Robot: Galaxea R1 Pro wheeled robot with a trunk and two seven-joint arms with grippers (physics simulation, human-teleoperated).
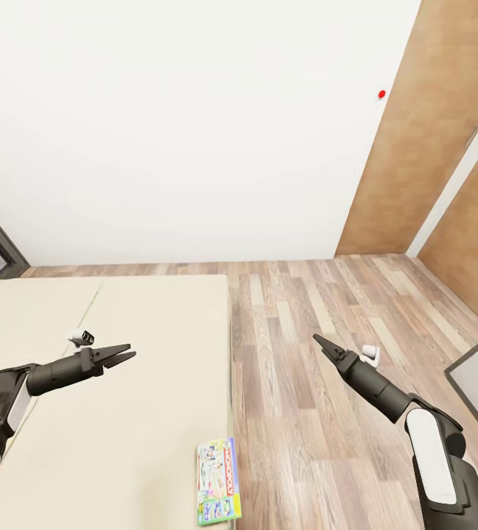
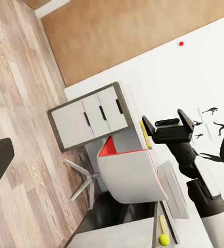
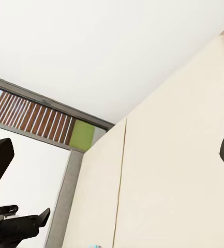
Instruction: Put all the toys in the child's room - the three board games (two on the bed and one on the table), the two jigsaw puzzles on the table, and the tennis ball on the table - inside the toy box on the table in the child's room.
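Observation:
A board game [image 1: 219, 481], a flat white box with a green edge and a red logo, lies on the near right corner of the bed [image 1: 143, 309]. My left gripper [image 1: 129, 353] hovers open over the beige mattress, well behind the box. My right gripper [image 1: 317, 339] hangs open over the wood floor, right of the bed. In the left wrist view, the right gripper [image 2: 166, 120] shows with its fingers spread. Beyond it stands the table [image 2: 112, 236] with the yellow-green tennis ball [image 2: 164, 239] on it. A light grey slab [image 2: 175, 191] there may be the toy box. The jigsaw puzzles are not clearly visible.
A white chair with a red inner side [image 2: 130, 173] stands at the table, beside a drawer cabinet [image 2: 91, 116]. Brown wood door panels [image 1: 430, 132] line the right wall. A dark-framed window [image 3: 34, 124] lies beyond the bed. Plank floor [image 1: 305, 309] runs between bed and doors.

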